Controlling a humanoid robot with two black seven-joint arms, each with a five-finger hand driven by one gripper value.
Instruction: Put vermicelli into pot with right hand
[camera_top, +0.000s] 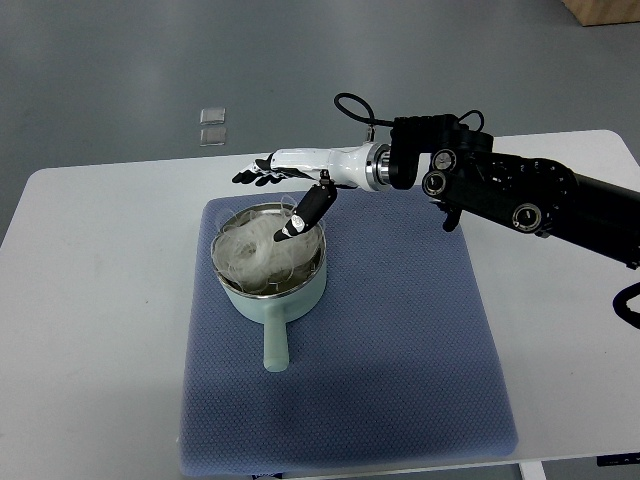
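A pale green pot (268, 300) with a handle pointing toward me stands on the left part of a blue mat (400, 340). A bundle of white translucent vermicelli (255, 252) lies inside the pot. My right hand (285, 195) reaches in from the right and hovers over the pot's far rim. Its fingers (255, 176) are stretched out flat to the left, and its thumb (305, 212) points down toward the vermicelli. Nothing is held in it. The left arm does not show.
The mat lies on a white table (90, 300). Two small clear square pieces (212, 124) lie on the grey floor beyond the table's far edge. A brown box corner (605, 10) shows at the top right.
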